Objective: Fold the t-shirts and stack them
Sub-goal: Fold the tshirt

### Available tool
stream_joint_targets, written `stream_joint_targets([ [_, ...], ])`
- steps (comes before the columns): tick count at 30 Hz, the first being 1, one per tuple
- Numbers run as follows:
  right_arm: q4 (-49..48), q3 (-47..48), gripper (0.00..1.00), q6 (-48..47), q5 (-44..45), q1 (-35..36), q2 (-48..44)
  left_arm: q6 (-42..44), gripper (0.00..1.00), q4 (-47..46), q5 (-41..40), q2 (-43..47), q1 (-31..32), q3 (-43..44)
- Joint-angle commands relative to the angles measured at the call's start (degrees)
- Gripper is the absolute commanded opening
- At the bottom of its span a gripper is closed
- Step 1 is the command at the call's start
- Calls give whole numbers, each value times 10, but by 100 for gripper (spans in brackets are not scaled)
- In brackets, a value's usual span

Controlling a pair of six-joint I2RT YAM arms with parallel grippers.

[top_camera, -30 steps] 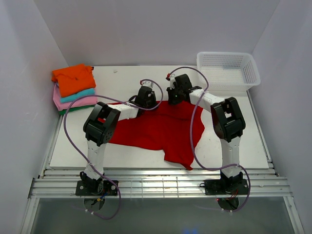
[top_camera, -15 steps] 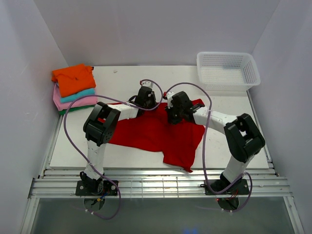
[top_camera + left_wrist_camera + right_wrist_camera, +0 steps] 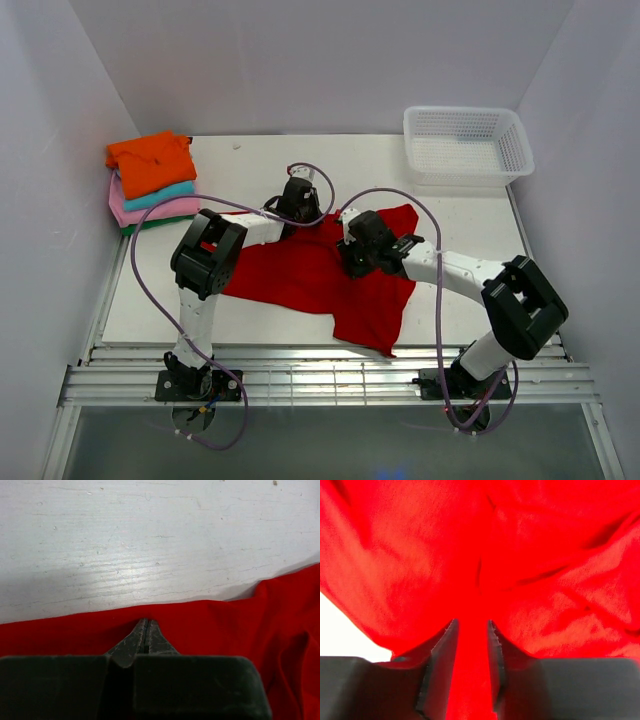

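The bright red t-shirt (image 3: 300,278) lies spread and rumpled on the white table (image 3: 260,160) between my arms. My left gripper (image 3: 298,210) is shut, its tips down on the shirt's far edge; in the left wrist view the closed gripper (image 3: 146,621) sits just inside the red cloth (image 3: 225,625). My right gripper (image 3: 352,255) is over the shirt's middle. In the right wrist view this gripper (image 3: 471,625) is partly open around a strip of the red cloth (image 3: 545,555), which fills the frame. Folded orange (image 3: 150,160), teal (image 3: 165,194) and pink (image 3: 150,211) tees are stacked at the far left, with a dark green edge (image 3: 133,229) at the bottom.
A white mesh basket (image 3: 467,145) stands at the far right corner. White walls close in on the left, the back and the right. The metal rail (image 3: 330,380) with the arm bases runs along the near edge.
My right gripper has moved from the shirt's far edge toward the near side, pulling red cloth with it. The left gripper has stayed put.
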State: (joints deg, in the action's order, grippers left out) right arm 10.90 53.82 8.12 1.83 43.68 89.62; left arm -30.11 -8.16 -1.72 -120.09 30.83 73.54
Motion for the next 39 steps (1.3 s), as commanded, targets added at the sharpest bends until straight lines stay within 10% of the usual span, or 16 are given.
stream_joint_targets([
  [1, 15, -17, 38, 17, 20, 17, -46, 8, 0, 7, -8, 38, 2, 11],
  [7, -7, 14, 64, -11, 113, 15, -72, 9, 0, 6, -7, 50, 6, 15],
  [30, -38, 209, 56, -72, 76, -141, 191, -19, 0, -4, 17, 61, 92, 6],
  [39, -33, 180, 12, -69, 86, -142, 156, -25, 0, -4, 46, 38, 101, 15],
])
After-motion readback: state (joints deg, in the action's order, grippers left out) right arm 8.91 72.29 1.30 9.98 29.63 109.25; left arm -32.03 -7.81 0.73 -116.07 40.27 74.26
